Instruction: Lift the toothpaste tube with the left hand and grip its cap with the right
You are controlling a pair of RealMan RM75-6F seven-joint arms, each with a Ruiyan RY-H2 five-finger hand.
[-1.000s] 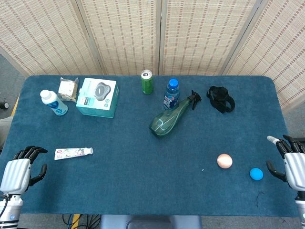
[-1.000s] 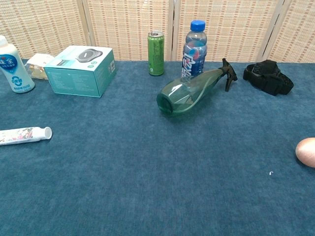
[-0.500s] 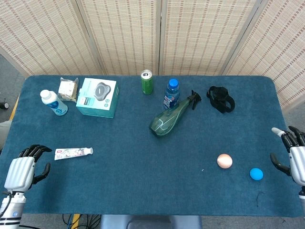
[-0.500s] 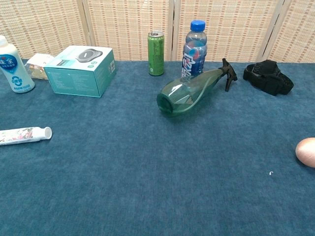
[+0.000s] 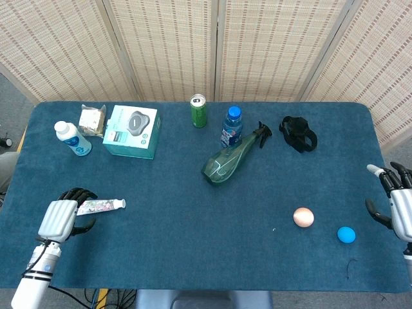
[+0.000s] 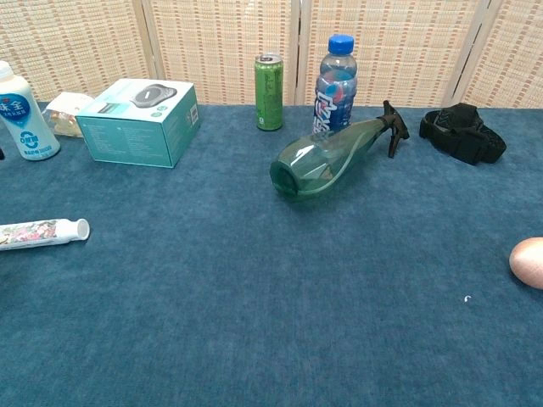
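The white toothpaste tube with a floral print (image 5: 98,206) lies flat on the dark blue felt-like table cover (image 5: 193,244) near the left edge, its round white cap (image 6: 82,228) pointing toward the table's middle. The left hand (image 5: 64,217), silver-backed with black fingers (image 5: 80,193), sits at the tube's crimped end, its curled fingers arched over that end and the thumb below; whether they actually touch or clamp the tube cannot be told, and the tube rests on the cloth. The right hand (image 5: 398,205) is well apart at the table's right edge, fingers spread and holding nothing. Behind the tube stand a white plastic bottle with a blue label (image 5: 71,138), a small crinkled wrapped packet (image 5: 92,119) and a teal cardboard box with a grey device pictured on its lid (image 5: 131,131), the packet touching or just beside the box. Toward the middle, an upright green metal can (image 5: 198,110) and a clear water bottle with a blue cap (image 5: 232,126) stand near the back, with a translucent green spray bottle with a black trigger (image 5: 232,159) lying on its side just in front of the water bottle. A black strap bundle (image 5: 299,133) lies further right. Near the right hand rest a smooth pinkish egg-shaped object (image 5: 303,217) and a small blue ball (image 5: 346,234). Woven cane screens (image 5: 212,45) close the back.
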